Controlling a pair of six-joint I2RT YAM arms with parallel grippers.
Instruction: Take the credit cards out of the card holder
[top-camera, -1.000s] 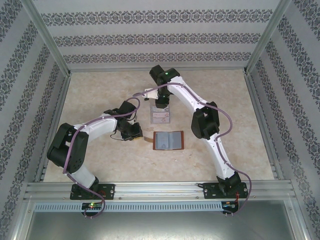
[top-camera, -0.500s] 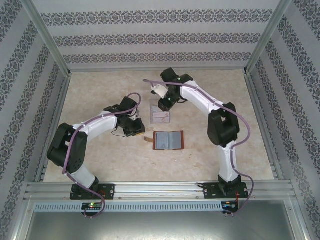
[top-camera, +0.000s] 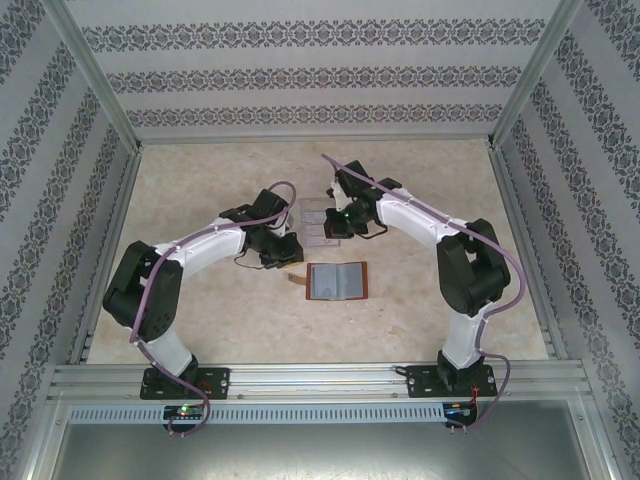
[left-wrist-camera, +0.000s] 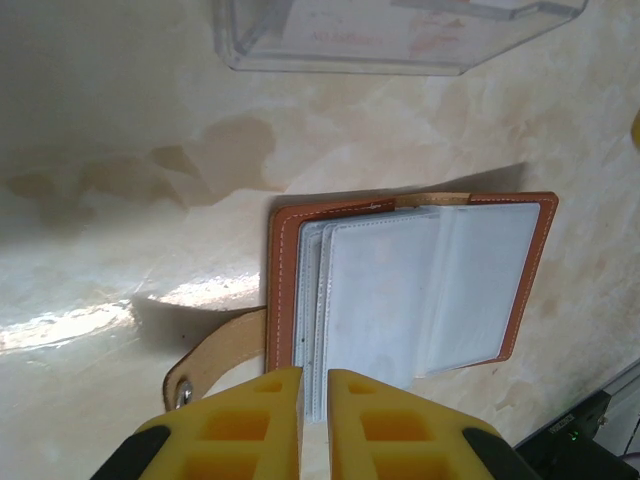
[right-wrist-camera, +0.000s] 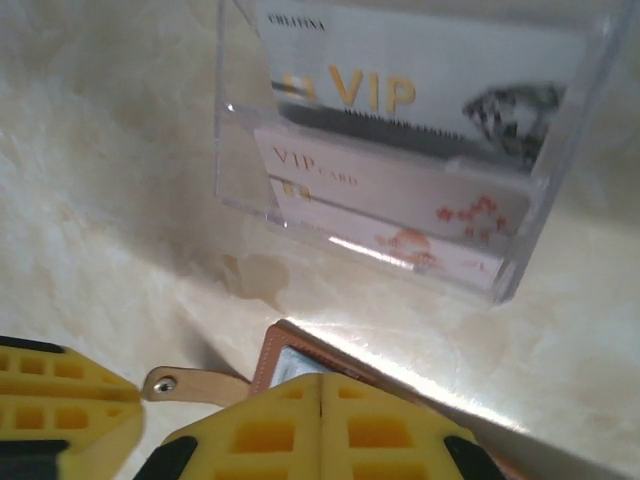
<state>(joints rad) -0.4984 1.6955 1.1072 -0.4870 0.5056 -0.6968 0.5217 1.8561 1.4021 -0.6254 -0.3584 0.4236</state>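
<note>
The card holder (top-camera: 337, 281) lies open on the table, reddish-brown with blue-grey pockets (left-wrist-camera: 410, 290), and its tan strap tab (left-wrist-camera: 215, 350) points left. Three credit cards (right-wrist-camera: 400, 185) lie stacked inside the clear tray (top-camera: 319, 226) just beyond it. My left gripper (top-camera: 287, 252) hovers off the holder's left edge. Its yellow fingers (left-wrist-camera: 250, 420) are shut to a thin slit with nothing in them. My right gripper (top-camera: 336, 229) hangs by the tray's near right corner, fingers pressed together and empty.
Patterned walls and aluminium frame posts (top-camera: 105, 100) enclose the marble-look table (top-camera: 200, 180) on three sides. A metal rail (top-camera: 320, 378) carrying both arm bases runs along the near edge. The two grippers are close together, with both left fingers (right-wrist-camera: 60, 410) visible in the right wrist view.
The right arm moved slightly towards the holder, its wrist turning, and its jaws closed. The left gripper shifted right and away from the strap. The holder stayed put.
</note>
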